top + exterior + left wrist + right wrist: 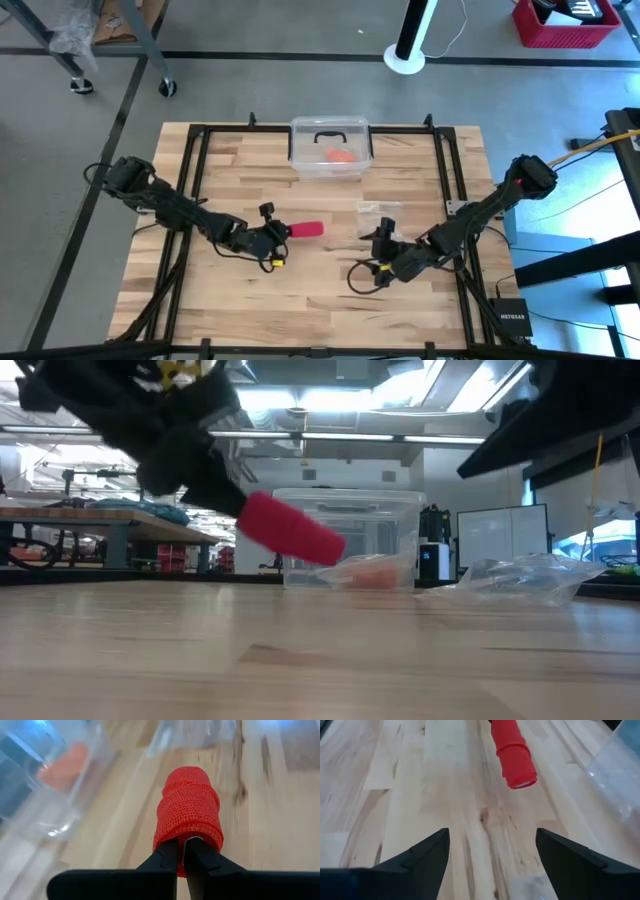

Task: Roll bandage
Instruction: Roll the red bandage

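Observation:
The bandage [307, 229] is a small red cloth roll held above the middle of the table, with my left gripper [283, 233] shut on its left end. In the low view the bandage [290, 530] slants down away from my left gripper [225, 495], clear of the wood. The left wrist view shows the bandage [189, 805] sticking out beyond my left gripper [182, 855]. To the bandage's right and nearer the front, my right gripper [372, 268] is open and holds nothing. In its wrist view my right gripper [492, 850] points toward the bandage's free end [512, 752]. My left gripper's shut fingertips [167, 857] go into the roll's near end [186, 836]. A strip of red cloth shows between them and the roll wraps around them. The fingers come from the table's left, slanting down, along the roll. The roll is lifted clear, its free end lower.
A clear plastic box [330, 147] with an orange-red lump [340, 155] inside stands at the table's far middle. A crinkly clear bag [380, 212] lies right of the bandage; the low view shows the bag [520, 578] too. Black frame rails [445, 170] border the table.

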